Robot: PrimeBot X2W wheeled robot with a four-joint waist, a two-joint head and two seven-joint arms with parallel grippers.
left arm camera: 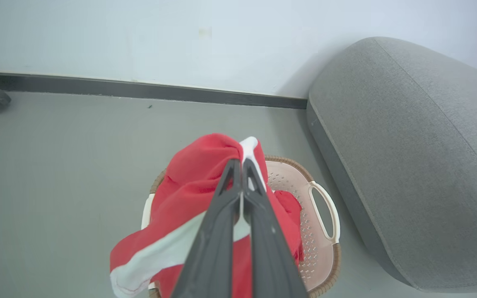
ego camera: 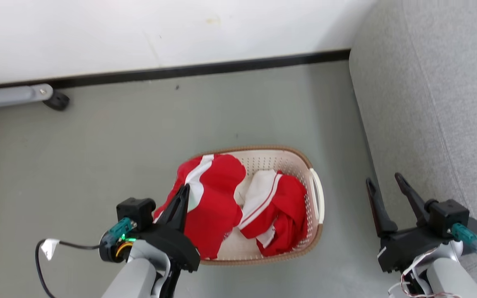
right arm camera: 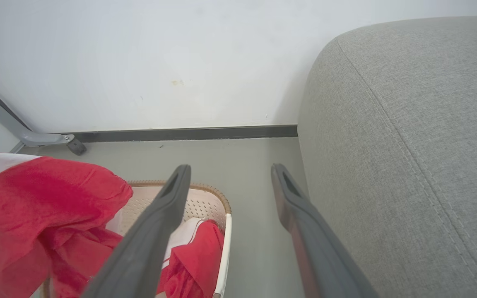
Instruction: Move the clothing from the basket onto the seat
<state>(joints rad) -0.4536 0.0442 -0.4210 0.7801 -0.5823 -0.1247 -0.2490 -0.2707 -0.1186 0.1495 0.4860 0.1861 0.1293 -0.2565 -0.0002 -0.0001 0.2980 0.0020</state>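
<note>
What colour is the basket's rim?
Brown with a woven look, on the cream basket; clearest in the head view.

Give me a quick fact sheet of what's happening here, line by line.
basket: on the floor, beside the sofa
left end effector: shut on a red garment, raised over the basket
right end effector: open, empty, near the sofa
inside basket: other garment, red and white
sofa: no clothing visible on it
</note>
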